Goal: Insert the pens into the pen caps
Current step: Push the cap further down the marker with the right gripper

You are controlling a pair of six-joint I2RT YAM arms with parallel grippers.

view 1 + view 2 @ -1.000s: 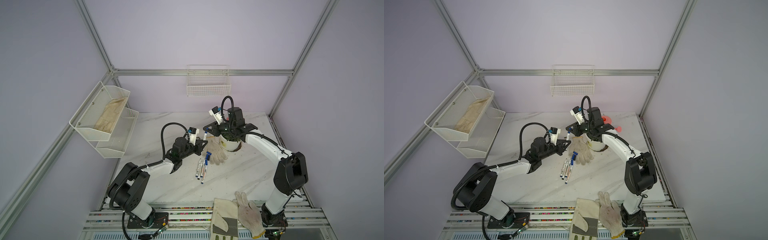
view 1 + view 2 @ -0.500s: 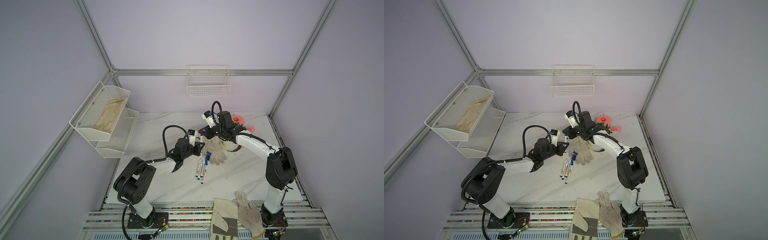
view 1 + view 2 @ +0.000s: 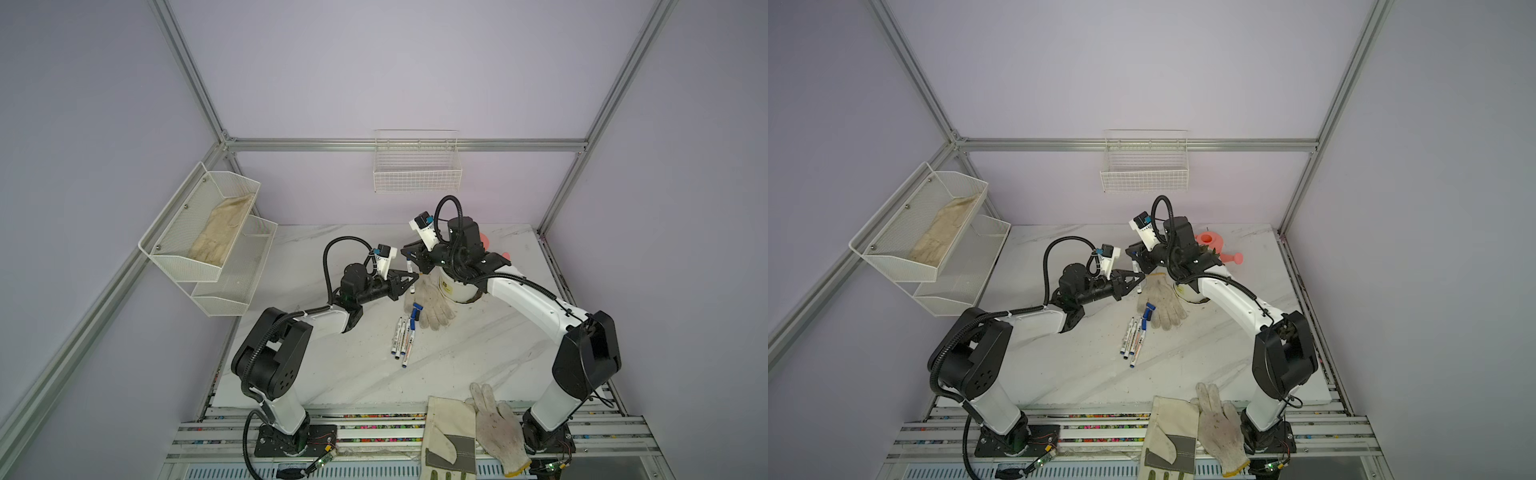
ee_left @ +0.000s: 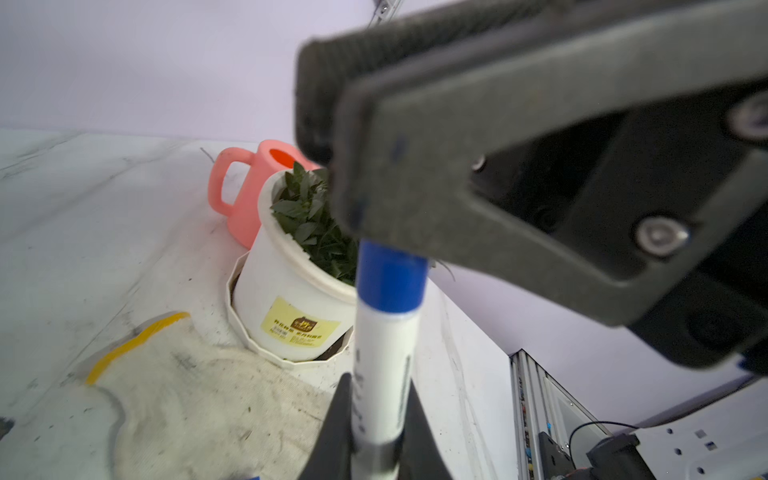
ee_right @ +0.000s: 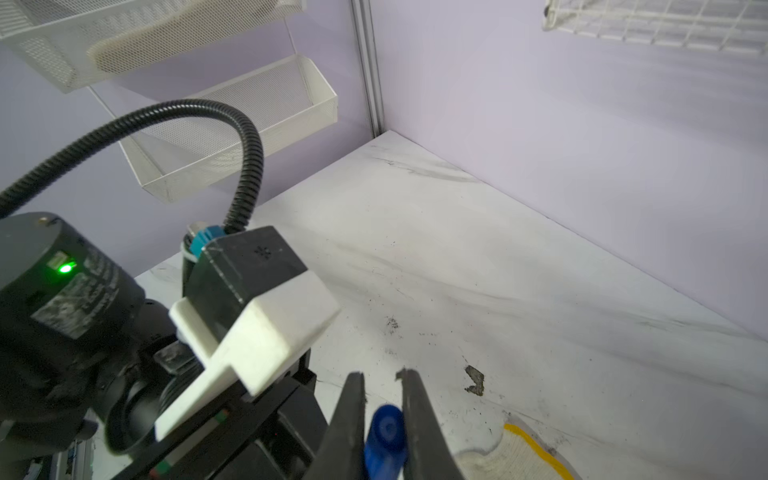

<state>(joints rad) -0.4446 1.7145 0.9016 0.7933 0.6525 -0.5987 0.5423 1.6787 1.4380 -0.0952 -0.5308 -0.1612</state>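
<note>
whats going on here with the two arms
The left gripper holds a pen by its barrel while the right gripper grips a blue cap on the pen's tip. Whether it is fully seated is unclear. More pens lie on the table beside a glove.

Lab cell, aluminium frame

Pale lilac walls edged with aluminium rails enclose a white marbled surface. A wire basket hangs at the back, mesh shelves at the left.
</note>
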